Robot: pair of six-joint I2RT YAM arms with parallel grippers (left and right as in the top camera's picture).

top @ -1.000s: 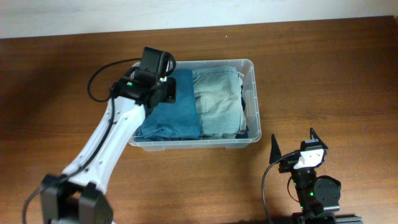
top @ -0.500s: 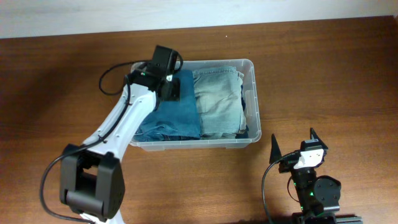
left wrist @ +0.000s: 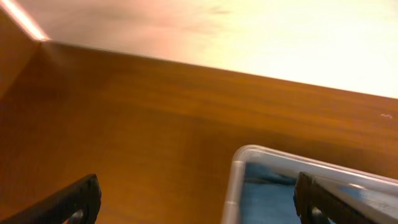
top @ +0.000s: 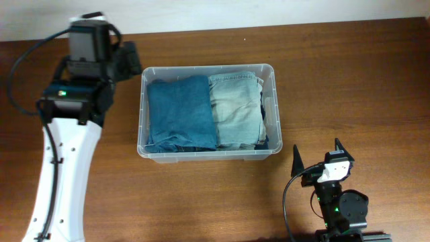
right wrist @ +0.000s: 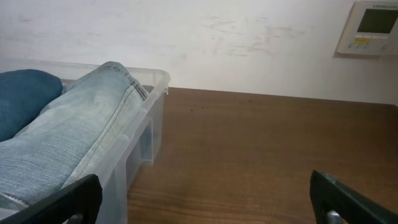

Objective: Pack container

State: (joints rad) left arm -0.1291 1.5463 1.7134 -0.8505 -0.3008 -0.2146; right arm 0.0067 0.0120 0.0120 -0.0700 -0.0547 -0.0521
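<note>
The clear container (top: 208, 156) stands mid-table. Inside it lie folded dark blue jeans (top: 180, 111) on the left and folded light blue jeans (top: 235, 107) on the right. My left gripper (top: 127, 62) hovers just outside the container's back-left corner, open and empty. In the left wrist view its jaws (left wrist: 198, 198) stand wide apart over the bare wood and the container's rim (left wrist: 238, 169). My right gripper (top: 317, 158) rests near the front right, open and empty. The right wrist view shows it (right wrist: 202, 199) facing the container's wall (right wrist: 140, 144) and the light jeans (right wrist: 81, 118).
The wooden table (top: 349, 81) runs to a pale wall at the back. A wall control panel (right wrist: 373, 28) shows in the right wrist view. The left arm's white link (top: 64, 168) crosses the table's left side. The right arm's base (top: 339, 208) sits at the front edge.
The left gripper has left the dark blue jeans, swung back and to the left out of the container, and opened. The right arm has not moved.
</note>
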